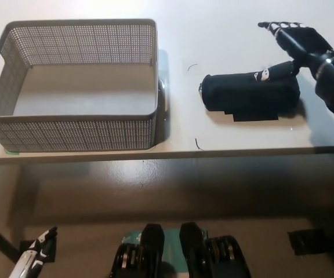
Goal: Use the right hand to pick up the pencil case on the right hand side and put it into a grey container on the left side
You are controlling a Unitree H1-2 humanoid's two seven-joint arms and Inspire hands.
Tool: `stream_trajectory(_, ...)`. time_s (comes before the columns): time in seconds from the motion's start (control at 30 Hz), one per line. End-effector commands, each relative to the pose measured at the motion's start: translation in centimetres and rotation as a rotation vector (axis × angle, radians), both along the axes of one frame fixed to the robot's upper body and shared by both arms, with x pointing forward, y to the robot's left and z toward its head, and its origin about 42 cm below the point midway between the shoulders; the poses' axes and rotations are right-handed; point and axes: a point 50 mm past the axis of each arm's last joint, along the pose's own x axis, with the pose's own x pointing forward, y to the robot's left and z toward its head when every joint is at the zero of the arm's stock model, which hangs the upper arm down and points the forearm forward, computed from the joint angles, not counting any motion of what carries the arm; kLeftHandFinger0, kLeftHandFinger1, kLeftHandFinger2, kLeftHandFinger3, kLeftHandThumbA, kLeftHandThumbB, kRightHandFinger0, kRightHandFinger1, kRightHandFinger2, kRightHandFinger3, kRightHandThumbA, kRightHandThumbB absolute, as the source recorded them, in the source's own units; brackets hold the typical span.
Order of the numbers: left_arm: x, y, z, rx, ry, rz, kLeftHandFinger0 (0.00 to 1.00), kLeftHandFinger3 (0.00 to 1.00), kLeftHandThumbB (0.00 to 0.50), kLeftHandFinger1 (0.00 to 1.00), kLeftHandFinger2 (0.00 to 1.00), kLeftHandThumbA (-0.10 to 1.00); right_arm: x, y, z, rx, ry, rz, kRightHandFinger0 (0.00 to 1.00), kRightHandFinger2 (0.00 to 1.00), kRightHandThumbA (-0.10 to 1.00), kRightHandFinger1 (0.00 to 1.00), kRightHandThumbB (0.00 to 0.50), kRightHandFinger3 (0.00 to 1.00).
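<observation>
Head view: black pencil case (249, 97) lies on its side on the white table (231, 35), long axis running left-right, with a flat black tab showing along its near edge. The pencil case serves as the landmark below.

Grey container (74, 87), a perforated basket with a handle cutout in its far-left wall, stands well to the left of the pencil case, apart from it, with bare table between them. Nothing is visible inside the basket but its pale floor.

Right hand (297, 49) is over the right end of the pencil case, the black arm coming in from the right edge. Fingers are spread apart and extended past the far side of the case; one digit reaches down over the upper right part of the case. The hand holds nothing; whether it touches the case cannot be told. The case rests flat on the table.

Left hand (35, 258) is low, well to the near left of the pencil case, below the table's front edge; only part shows, so its opening cannot be told.
</observation>
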Motion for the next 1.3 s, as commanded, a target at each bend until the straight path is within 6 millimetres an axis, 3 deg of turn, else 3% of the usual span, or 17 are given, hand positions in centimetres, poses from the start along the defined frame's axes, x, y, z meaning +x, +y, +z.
stream_trajectory(0.0,0.2,0.2,1.3,0.026,-0.072,-0.049,1.00,0.98,0.500,1.00,1.00,1.00,2.1,1.7,7.4,-0.144,-0.122,0.006,1.00,1.00,0.91,1.00,0.500,1.00)
stream_trajectory(0.37,1.1,-0.4,1.5,0.031,-0.078,-0.076,1.00,0.99,0.500,1.00,1.00,1.00,2.8,2.8,6.3,-0.027,-0.002,0.012,1.00,1.00,0.87,1.00,0.500,1.00)
stream_trajectory(0.83,1.6,-0.5,1.7,0.050,-0.085,-0.084,1.00,1.00,0.500,1.00,1.00,1.00,3.1,4.9,3.2,0.075,0.144,0.016,1.00,1.00,0.88,1.00,0.500,1.00)
stream_trajectory(1.1,1.8,-0.6,1.9,0.049,-0.083,-0.088,1.00,1.00,0.500,1.00,1.00,1.00,3.3,4.6,1.7,0.183,0.250,0.019,1.00,1.00,0.86,1.00,0.500,1.00)
stream_trajectory(1.27,1.2,-0.7,1.7,0.050,-0.083,-0.090,1.00,1.00,0.500,1.00,1.00,1.00,3.1,4.8,-1.3,0.177,0.316,-0.001,1.00,1.00,0.87,1.00,0.500,1.00)
